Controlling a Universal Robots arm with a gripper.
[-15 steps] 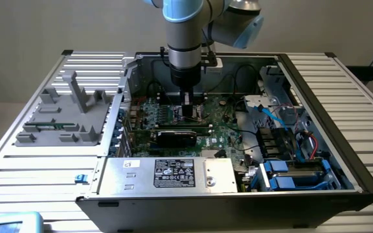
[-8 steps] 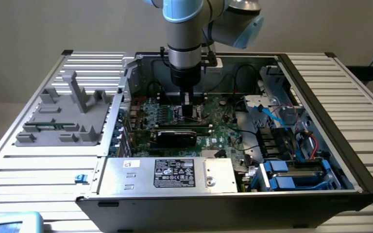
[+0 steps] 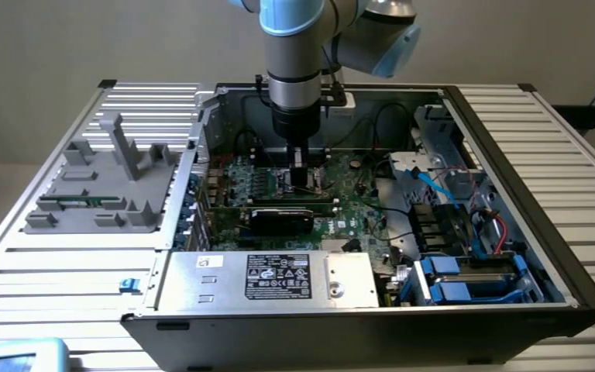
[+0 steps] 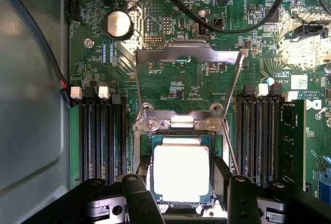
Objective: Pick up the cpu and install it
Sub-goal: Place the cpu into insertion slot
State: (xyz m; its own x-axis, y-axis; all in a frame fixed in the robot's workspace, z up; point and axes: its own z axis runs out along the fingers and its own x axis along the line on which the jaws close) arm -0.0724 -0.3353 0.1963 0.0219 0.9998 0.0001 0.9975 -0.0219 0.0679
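Observation:
The cpu (image 4: 181, 169), a flat square chip with a pale metal top, sits between my gripper's (image 4: 182, 185) two black fingers (image 4: 140, 195), which press on its opposite edges. It is lined up within the motherboard socket (image 4: 146, 142); whether it rests in the socket or hovers just above I cannot tell. The socket's metal load plate (image 4: 187, 57) stands swung open beyond it. In the exterior view my gripper (image 3: 300, 184) reaches straight down into the open computer case (image 3: 504, 155) over the green motherboard (image 3: 355, 209).
Rows of memory slots (image 4: 101, 136) flank the socket on both sides. Black cables (image 4: 243, 22) loop over the board. A silver labelled power supply (image 3: 266, 277), a black card (image 3: 282, 219) and blue drive bays (image 3: 463, 279) crowd the case. A grey plastic fixture (image 3: 101, 186) lies outside it.

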